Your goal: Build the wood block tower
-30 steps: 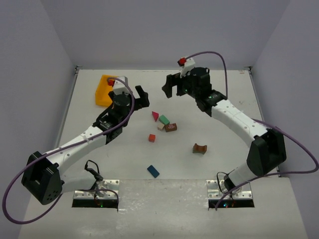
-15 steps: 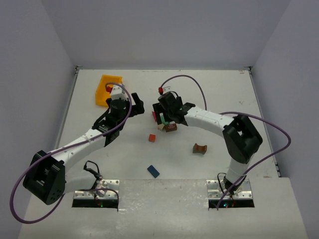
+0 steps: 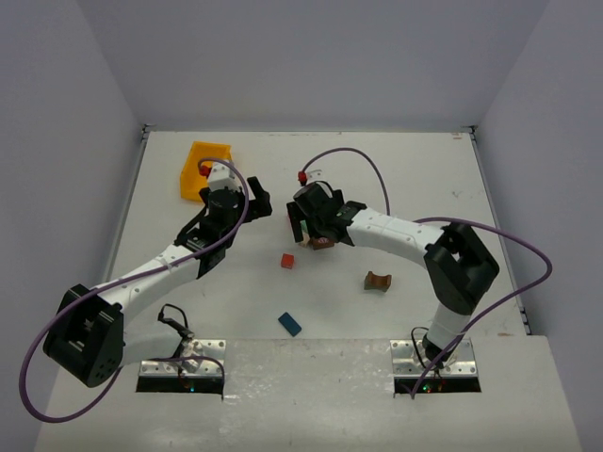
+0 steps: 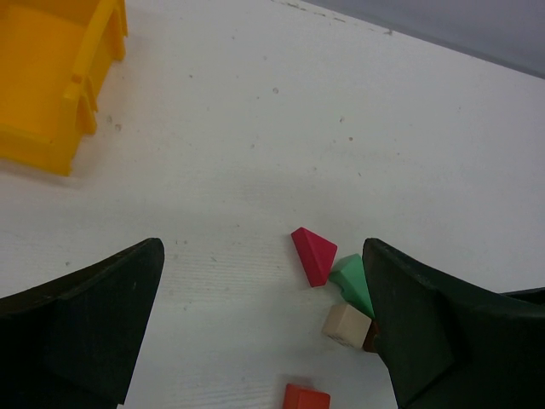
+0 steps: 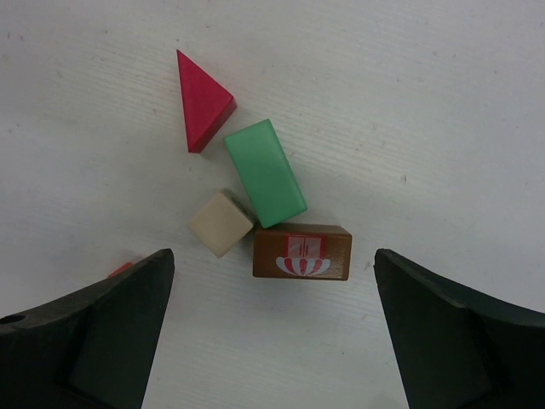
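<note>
**Seven loose wood blocks (image 4: 313, 256), no tower standing yet**

The blocks are all lying flat on the table (image 3: 424, 188), none stacked. Four are huddling right under my right pincer (image 3: 304, 224): one magenta prism (image 5: 203, 98), and one green brick (image 5: 265, 172) that appears to be touching both one cream cube (image 5: 220, 222) and one brown brick (image 5: 301, 252) with a red emblem. Nearer my bases, one red cube (image 3: 287, 261), one brown arch (image 3: 378, 280) and one blue brick (image 3: 289, 324) are lying apart. That makes seven, plus one yellow bin (image 3: 195, 179) at the far left.

I am judging them light, rigid and smooth-painted, so likely to skid if pinched off-centre. I would be taking the brown brick across its long flat sides, and the prism by its flat triangular ends, never its slopes.

My right pincer is hanging fully spread over the cluster, gripping nothing. My left pincer (image 3: 257, 198) is hovering just beside, equally wide and also empty.
</note>
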